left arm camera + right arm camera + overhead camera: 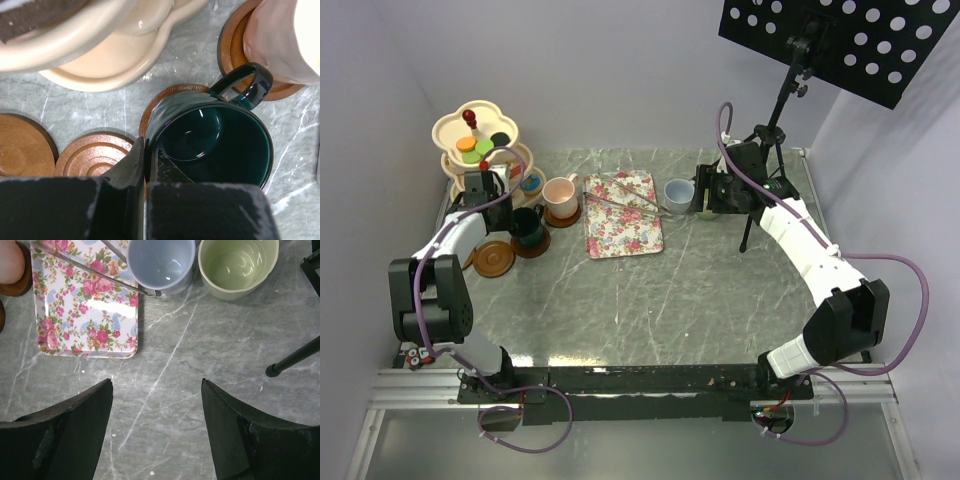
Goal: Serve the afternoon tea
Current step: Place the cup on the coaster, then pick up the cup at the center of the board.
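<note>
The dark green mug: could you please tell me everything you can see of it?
The dark green mug is glossy, ceramic-looking, upright and empty, with a loop handle pointing toward the pink mug. It stands over a round brown saucer, near the foot of the cream stand. The left gripper is shut on its wall, one finger inside, one outside. Whether it rests on the saucer or is lifted I cannot tell.

Inside a robotics lab test cell, plain white walls [620, 70] enclosed a marble-patterned table [700, 290]; the left arm [430, 295] and right arm [810, 250] stood bolted to a metal rail [650, 379] at its near edge.
</note>
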### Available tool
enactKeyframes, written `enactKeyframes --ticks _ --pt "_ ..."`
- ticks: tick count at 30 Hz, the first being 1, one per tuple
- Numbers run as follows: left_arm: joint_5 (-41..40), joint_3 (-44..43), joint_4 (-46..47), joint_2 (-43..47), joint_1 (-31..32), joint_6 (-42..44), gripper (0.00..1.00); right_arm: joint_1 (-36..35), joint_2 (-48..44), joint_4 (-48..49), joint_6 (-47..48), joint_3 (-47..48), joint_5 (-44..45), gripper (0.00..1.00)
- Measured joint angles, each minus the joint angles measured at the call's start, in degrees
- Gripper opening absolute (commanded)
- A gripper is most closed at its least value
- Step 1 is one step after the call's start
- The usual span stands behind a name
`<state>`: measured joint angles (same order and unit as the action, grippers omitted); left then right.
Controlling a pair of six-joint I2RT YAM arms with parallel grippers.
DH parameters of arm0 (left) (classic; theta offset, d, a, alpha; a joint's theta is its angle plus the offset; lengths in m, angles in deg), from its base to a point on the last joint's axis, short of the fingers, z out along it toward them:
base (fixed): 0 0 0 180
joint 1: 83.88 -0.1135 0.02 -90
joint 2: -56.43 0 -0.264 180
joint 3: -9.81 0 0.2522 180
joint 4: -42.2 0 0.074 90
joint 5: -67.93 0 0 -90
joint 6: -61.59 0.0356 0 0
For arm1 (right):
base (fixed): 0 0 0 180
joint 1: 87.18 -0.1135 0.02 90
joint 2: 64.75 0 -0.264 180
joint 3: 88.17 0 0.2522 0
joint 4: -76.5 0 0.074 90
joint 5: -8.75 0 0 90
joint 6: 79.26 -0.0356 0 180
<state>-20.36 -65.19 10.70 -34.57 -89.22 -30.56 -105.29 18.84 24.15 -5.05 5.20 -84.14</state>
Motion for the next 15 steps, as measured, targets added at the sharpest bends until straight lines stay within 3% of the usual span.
enactKeyframes --ticks 4,8,12,15 --pt "-0.1 0.0 0.4 -0.1 0.0 -0.3 0.02 0.0 0.0 0.0 0.0 0.0 0.1 0.81" --pt "-0.4 0.0 0.3 -0.1 0.0 -0.7 0.2 0.0 0.1 0.0 0.2 0.0 0.3 0.84" --pt "-0.8 -0.2 0.3 -0.7 0.0 -1.8 0.46 0.2 1.4 0.5 0.9 0.0 0.7 0.84" --pt "-1.0 -0.6 0.3 -0.7 0.0 -2.1 0.58 1.0 4.0 1.9 1.6 0.0 0.9 0.82"
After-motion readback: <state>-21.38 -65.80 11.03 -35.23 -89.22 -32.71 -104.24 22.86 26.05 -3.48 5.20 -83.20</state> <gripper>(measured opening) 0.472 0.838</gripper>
